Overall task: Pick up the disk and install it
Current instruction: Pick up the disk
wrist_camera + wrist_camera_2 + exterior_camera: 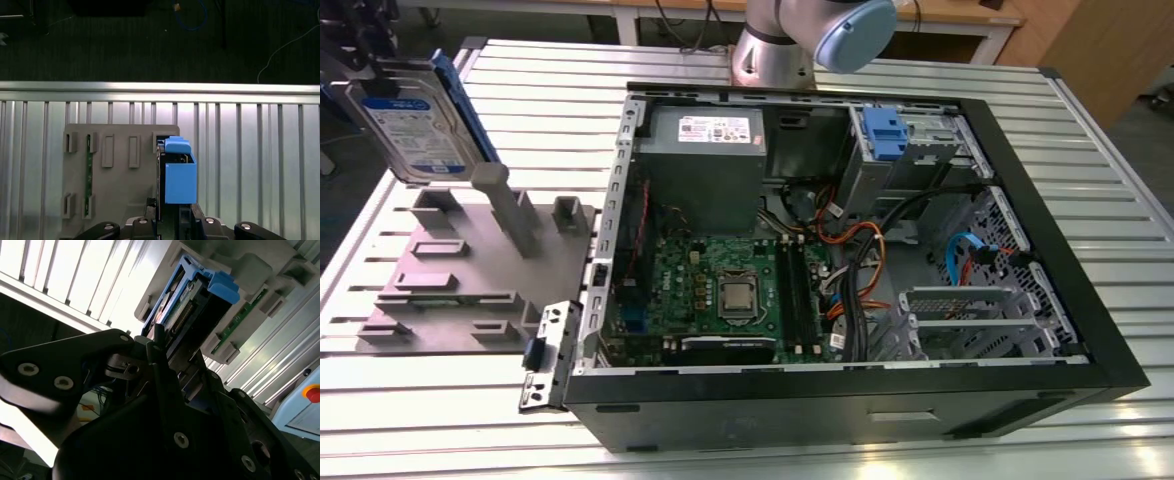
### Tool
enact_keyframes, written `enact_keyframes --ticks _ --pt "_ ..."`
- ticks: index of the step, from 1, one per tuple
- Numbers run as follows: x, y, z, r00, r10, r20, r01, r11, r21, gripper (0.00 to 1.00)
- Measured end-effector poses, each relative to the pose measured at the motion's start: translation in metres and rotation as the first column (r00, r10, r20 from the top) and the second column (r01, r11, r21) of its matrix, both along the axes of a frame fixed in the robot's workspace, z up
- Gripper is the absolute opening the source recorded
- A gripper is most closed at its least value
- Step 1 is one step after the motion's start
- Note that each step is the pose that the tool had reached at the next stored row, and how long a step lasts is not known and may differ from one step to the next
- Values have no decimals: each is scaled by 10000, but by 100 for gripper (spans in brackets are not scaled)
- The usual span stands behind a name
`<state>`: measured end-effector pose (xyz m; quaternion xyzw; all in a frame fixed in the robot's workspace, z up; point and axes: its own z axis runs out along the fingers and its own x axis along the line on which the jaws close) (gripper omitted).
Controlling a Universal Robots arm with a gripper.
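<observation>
Gripping the disk point(420, 125) at upper left of the exterior view, the gripper point(172, 220) is clamped on it in the first wrist view. Pick step, I'd say; can't tell if it's clear of the grey fixture point(467, 270). Install prob. needs it turned & lined up w/ the drive bay point(907, 140) in the PC case point(1107, 345). Disk stands on edge, long axis near vertical, label facing camera.

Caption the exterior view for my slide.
Disk held upright by the gripper at the grey fixture, beside the open computer case.
</observation>
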<state>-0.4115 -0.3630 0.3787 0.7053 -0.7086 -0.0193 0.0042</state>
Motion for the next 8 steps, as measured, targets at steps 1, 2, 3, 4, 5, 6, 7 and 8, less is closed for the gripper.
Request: enact_keyframes --ticks 1,2,3,4,5,6,7,8 --pt "0 0 8 10000 0 1 0 10000 0 35" --pt "0 0 13 10000 0 2 0 10000 1 35" --pt "0 0 13 10000 0 3 0 10000 2 35" --pt "0 0 13 10000 0 3 0 10000 2 35" --pt "0 0 14 10000 0 2 0 10000 1 35" --pt "0 0 15 10000 0 1 0 10000 1 35" --pt "0 0 16 10000 0 0 0 10000 0 35" --pt "0 0 15 10000 0 1 0 10000 0 35"
